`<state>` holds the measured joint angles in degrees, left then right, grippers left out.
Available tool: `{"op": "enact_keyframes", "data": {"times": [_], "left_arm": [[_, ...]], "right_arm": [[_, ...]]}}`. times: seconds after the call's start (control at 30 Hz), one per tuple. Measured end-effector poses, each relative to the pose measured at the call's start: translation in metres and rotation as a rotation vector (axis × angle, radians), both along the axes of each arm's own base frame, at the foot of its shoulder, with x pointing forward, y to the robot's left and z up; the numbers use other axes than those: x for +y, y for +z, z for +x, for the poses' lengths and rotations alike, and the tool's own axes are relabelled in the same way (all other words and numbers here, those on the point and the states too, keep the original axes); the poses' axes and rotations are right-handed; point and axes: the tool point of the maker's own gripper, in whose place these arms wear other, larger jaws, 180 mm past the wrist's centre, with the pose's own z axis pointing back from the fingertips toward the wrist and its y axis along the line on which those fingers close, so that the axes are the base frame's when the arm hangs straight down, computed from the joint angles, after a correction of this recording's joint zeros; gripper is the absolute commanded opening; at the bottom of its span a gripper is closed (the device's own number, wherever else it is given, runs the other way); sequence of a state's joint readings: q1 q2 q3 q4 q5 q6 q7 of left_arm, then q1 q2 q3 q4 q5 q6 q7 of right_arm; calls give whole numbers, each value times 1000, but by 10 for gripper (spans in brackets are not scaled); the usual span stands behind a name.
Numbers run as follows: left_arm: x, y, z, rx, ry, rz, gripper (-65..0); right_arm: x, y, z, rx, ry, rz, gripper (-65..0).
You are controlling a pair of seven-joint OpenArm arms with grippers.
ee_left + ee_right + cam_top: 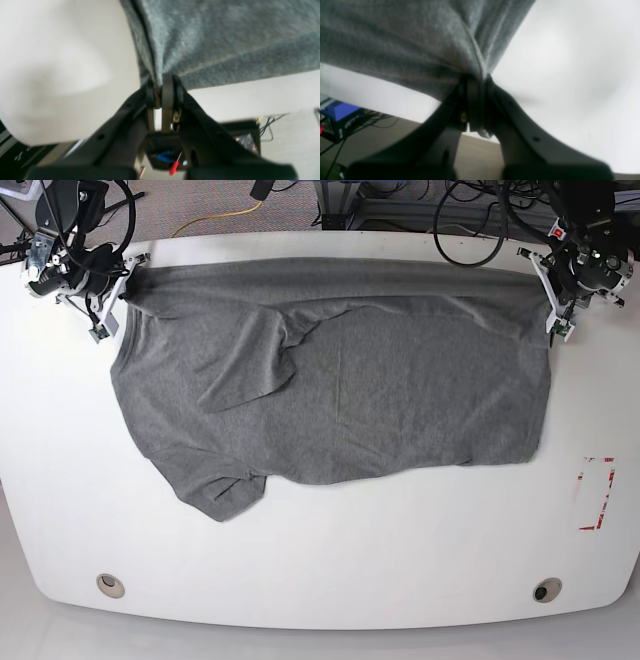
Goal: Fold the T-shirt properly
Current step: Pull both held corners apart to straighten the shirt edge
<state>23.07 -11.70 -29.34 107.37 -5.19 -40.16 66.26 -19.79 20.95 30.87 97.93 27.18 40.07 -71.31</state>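
Both jaws clamped on T-shirt corners.

**Hidden and blurred**

Both wrist views are soft. The T-shirt runs off the frame's top edge in each; its pinched hem vanishes inside the left gripper and the right gripper (fingertips buried in cloth).
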Motion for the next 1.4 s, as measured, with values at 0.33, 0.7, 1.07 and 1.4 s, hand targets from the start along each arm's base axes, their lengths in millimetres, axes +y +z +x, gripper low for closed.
{"op": "enact_keyframes", "data": {"times": [0.33,0.7,1.07,1.4], "left_arm": [[22,4,-22,28,53,39,-553],[33,18,-17,43,82,97,-342],[85,61,-9,-52,224,175,-343],[63,58,7,-119,186,47,-344]], "right_arm": [[4,9,-9,-7,41,-28,-445],[-4,11,-10,-8,21,-43,-235],[-9,13,-9,-11,8,-57,-235],[2,27,3,-74,31,-27,-230]]}}
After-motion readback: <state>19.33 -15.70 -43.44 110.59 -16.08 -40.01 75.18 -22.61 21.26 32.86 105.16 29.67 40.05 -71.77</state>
